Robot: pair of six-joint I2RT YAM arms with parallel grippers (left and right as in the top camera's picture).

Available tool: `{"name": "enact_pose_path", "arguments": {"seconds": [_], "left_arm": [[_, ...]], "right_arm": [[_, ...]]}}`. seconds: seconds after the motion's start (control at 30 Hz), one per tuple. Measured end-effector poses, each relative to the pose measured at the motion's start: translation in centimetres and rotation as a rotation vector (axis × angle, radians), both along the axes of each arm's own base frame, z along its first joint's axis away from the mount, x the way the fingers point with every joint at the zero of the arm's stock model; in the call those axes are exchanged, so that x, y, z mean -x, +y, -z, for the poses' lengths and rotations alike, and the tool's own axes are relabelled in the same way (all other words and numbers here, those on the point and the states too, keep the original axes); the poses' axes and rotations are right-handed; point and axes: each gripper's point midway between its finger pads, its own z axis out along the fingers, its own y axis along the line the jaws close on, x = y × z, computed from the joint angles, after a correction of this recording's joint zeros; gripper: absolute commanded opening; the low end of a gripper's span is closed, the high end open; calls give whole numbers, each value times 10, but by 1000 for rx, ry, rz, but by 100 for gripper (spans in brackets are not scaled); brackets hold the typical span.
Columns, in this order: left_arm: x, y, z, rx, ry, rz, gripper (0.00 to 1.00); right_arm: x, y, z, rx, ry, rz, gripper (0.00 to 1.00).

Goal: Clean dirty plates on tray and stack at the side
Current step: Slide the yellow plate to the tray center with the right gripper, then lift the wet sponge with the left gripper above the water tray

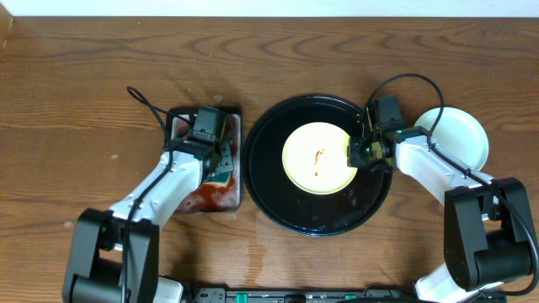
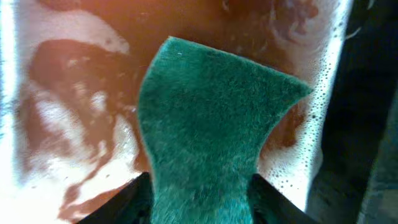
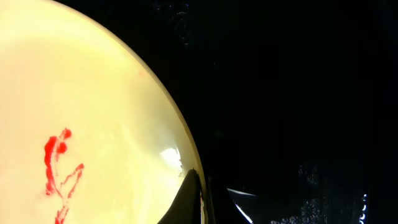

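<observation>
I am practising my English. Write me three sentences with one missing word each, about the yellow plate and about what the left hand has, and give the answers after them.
1. The pale yellow plate lies on the large black ___.
2. The smear on this plate is ___ in colour.
3. Between the fingers of the left hand there is a green ___.

Missing words: tray; red; sponge.
</observation>
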Motion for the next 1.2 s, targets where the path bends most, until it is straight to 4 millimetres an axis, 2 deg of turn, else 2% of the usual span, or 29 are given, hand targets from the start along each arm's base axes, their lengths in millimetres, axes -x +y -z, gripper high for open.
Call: {"name": "enact_pose_path", "arguments": {"seconds": [0.1,0.2,0.47,0.6,0.97,1.2], "left_arm": [[1,0,8,1,21,-5,22],[1,-1,11,0,25,-3,9],[4,0,11,-5,39,-1,7],[6,0,4,0,33,0,7],[-4,3,-57,97,-135,-13,8],[-6,7,-75,200,-172,-26,7]], "right_arm": [[0,0,0,0,0,0,1],[0,0,0,0,0,0,1],[0,0,0,0,2,0,1],[1,0,0,-1,3,0,1],[1,0,0,-2,3,-1,1],[1,0,0,-2,3,-1,1]]}}
